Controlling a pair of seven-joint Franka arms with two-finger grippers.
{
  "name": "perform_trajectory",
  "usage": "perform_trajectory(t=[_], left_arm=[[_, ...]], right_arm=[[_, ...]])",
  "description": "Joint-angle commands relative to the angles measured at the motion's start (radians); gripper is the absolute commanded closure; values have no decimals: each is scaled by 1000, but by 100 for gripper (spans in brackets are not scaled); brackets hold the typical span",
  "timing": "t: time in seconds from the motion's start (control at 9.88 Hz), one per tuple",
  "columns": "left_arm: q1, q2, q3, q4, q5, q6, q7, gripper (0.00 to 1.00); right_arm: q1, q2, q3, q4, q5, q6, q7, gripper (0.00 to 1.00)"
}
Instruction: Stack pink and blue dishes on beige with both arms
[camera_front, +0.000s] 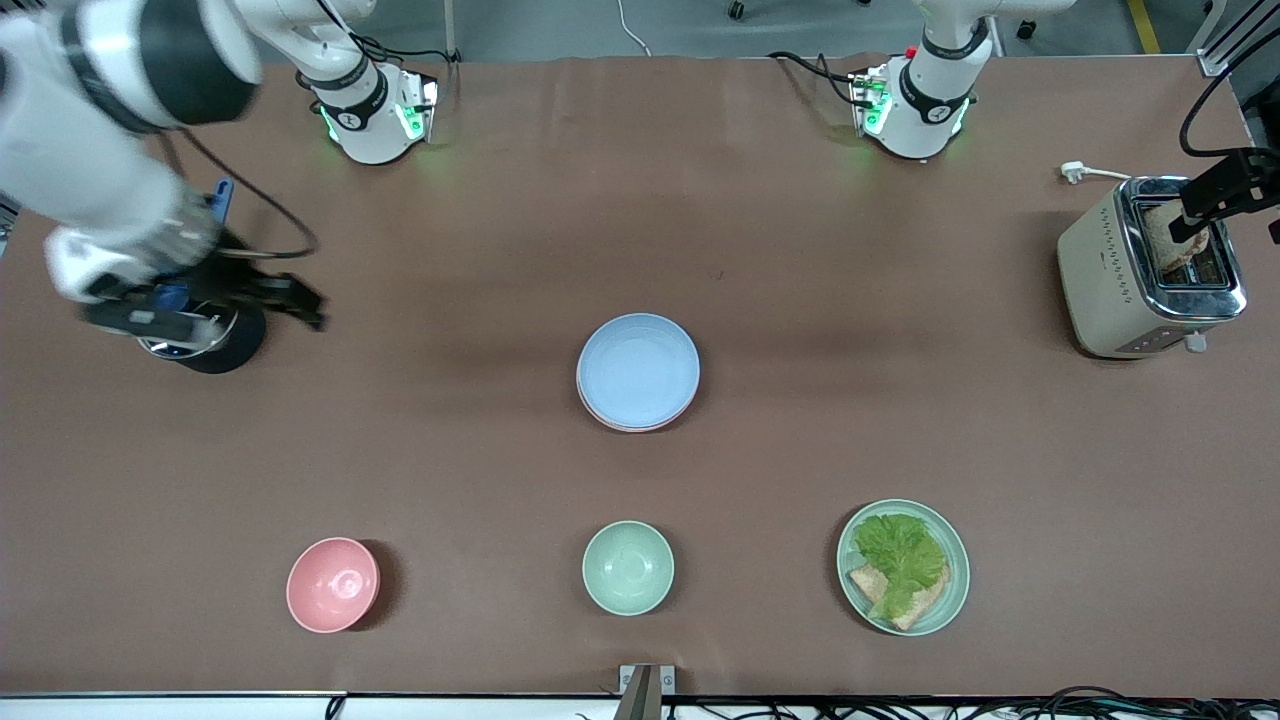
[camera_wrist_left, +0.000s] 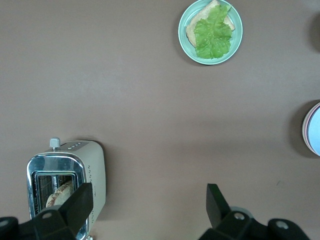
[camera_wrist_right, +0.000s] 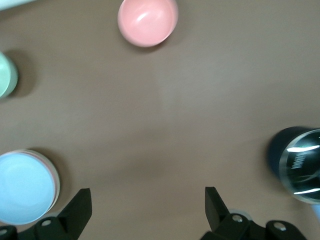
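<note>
The light blue plate (camera_front: 638, 370) lies at the middle of the table on top of the pale pink plate (camera_front: 598, 416), of which only a thin rim shows. The rim of a beige plate shows under the pink and blue plates. The blue plate (camera_wrist_right: 24, 188) also shows in the right wrist view, and the blue plate (camera_wrist_left: 315, 131) sits at the edge of the left wrist view. My right gripper (camera_front: 303, 300) (camera_wrist_right: 147, 207) hangs open and empty at the right arm's end, beside a dark cup. My left gripper (camera_front: 1203, 212) (camera_wrist_left: 147, 205) is open and empty over the toaster.
A cream toaster (camera_front: 1150, 270) holding bread stands at the left arm's end. A dark cup (camera_front: 205, 345) stands at the right arm's end. Nearer the front camera are a pink bowl (camera_front: 333, 584), a pale green bowl (camera_front: 628, 567) and a green plate (camera_front: 950, 590) with lettuce on bread.
</note>
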Motion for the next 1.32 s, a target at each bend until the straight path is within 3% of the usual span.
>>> perform_trajectory(t=[0.0, 0.1, 0.2, 1.22], left_arm=[[6, 10, -3, -7, -9, -21, 14, 0], [4, 9, 0, -9, -9, -19, 13, 0], [4, 9, 1, -7, -8, -16, 3, 0], [3, 4, -2, -4, 5, -24, -2, 0]], right_arm=[[3, 15, -118, 161, -21, -152, -186, 0], [-4, 19, -159, 238, -22, -225, -231, 0], [-61, 21, -154, 286, -15, -280, -233, 0], [-63, 24, -150, 296, -55, -310, -303, 0]])
